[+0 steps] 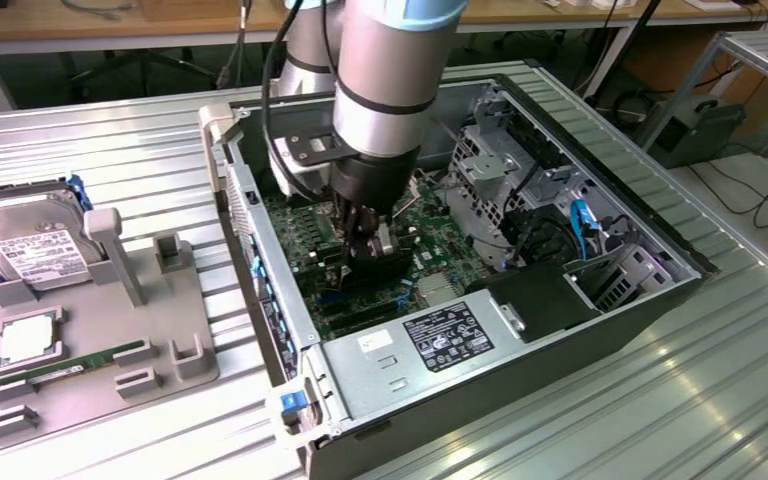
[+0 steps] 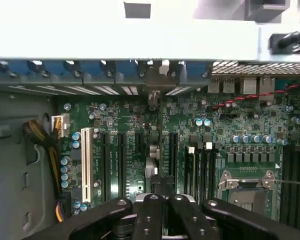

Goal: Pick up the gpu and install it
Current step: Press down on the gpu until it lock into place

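Note:
My gripper [image 1: 365, 248] is down inside the open computer case [image 1: 631, 300], over the green motherboard [image 2: 115, 115]. It is shut on the gpu [image 2: 153, 155], a thin dark card that the wrist view catches edge-on. The card runs from between my black fingers [image 2: 149, 212] toward the case's rear wall. Its narrow metal bracket [image 2: 155, 75] sits among the blue slot clips there. The card stands on edge along the black expansion slots [image 2: 121, 160]. Whether its lower edge is in a slot is hidden. In the exterior view the gpu [image 1: 353, 272] is a dark shape under the gripper.
A grey parts fixture [image 1: 157, 350] at the exterior view's left holds a hard drive [image 1: 31, 245], a green RAM stick [image 1: 71, 362] and a square chip [image 1: 27, 340]. Inside the case are the power supply [image 1: 444, 340], drive cage [image 1: 491, 165] and blue cables [image 1: 582, 225].

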Action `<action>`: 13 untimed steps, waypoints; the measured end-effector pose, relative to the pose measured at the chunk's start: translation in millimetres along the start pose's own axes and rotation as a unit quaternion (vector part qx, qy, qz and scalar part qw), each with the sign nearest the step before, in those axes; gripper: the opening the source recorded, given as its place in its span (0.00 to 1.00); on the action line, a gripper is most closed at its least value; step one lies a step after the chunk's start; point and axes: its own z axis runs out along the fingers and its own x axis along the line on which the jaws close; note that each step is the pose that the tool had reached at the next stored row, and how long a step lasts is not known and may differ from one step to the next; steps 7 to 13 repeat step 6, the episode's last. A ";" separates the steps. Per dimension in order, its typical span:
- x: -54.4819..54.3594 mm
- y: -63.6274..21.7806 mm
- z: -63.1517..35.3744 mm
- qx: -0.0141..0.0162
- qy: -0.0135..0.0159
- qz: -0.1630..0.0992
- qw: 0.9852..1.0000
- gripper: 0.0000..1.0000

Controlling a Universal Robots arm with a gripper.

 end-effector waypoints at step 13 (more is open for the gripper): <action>-0.1 0.0 -4.0 0.000 0.000 0.000 1.000 0.11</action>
